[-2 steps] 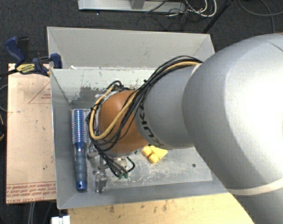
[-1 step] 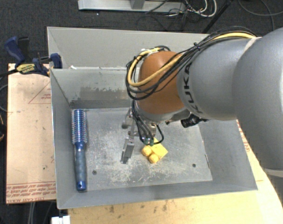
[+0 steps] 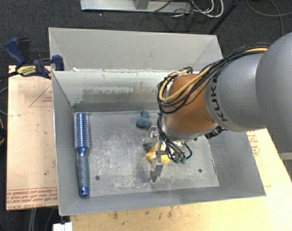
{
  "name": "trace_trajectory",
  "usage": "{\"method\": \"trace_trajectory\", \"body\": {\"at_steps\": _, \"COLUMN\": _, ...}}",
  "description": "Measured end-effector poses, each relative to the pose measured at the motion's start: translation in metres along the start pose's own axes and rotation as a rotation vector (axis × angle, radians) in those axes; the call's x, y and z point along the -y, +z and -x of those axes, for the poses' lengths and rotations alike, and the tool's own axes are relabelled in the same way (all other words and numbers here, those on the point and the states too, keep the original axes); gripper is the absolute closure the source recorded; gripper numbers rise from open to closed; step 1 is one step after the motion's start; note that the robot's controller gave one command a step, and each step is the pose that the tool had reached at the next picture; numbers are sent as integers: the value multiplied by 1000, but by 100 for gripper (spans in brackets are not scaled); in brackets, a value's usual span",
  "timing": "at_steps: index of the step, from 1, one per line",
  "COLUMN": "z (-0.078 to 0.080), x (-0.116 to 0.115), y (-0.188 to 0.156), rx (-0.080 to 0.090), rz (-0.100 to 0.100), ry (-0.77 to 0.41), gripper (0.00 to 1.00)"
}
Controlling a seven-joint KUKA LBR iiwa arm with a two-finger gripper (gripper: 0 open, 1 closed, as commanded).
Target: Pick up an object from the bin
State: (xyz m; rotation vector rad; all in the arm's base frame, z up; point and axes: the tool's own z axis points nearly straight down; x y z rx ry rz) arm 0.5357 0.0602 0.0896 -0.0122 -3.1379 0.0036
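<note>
One small blue-grey lump (image 3: pixel 143 121) near gripper (image 3: pixel 154 175)

The gripper (image 3: pixel 155 166) partly hides a small yellow thing (image 3: pixel 151 155), its kind unclear.

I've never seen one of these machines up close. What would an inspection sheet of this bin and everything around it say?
Surface: grey metal bin, floor scuffed and scratched.
Job's things: blue hairbrush lying along the left wall; small blue-grey lump near the back wall; yellow thing right of middle, partly hidden.
Clutter: blue clamp at the bin's back left corner.
Grippers: gripper low in the bin, right by the yellow thing; contact cannot be told.
Cables: yellow and black cables looped round the wrist's orange cover; more cables on the floor behind the bin.
Surroundings: dark carpet.
</note>
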Motion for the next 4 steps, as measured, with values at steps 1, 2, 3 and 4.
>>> {"method": "trace_trajectory", "body": {"at_steps": 1, "z": 36, "x": 48, "y": 12, "rx": 14, "rz": 5, "ry": -103, "gripper": 0}}
{"method": "trace_trajectory", "body": {"at_steps": 2, "z": 27, "x": 31, "y": 14, "rx": 23, "rz": 1, "ry": -5, "gripper": 0}}
{"method": "trace_trajectory", "body": {"at_steps": 3, "z": 29, "x": 29, "y": 12, "rx": 32, "rz": 5, "ry": -4, "gripper": 100}}
{"method": "trace_trajectory", "body": {"at_steps": 4, "z": 12, "x": 39, "y": -112, "rx": 14, "rz": 3, "ry": -76, "gripper": 100}}
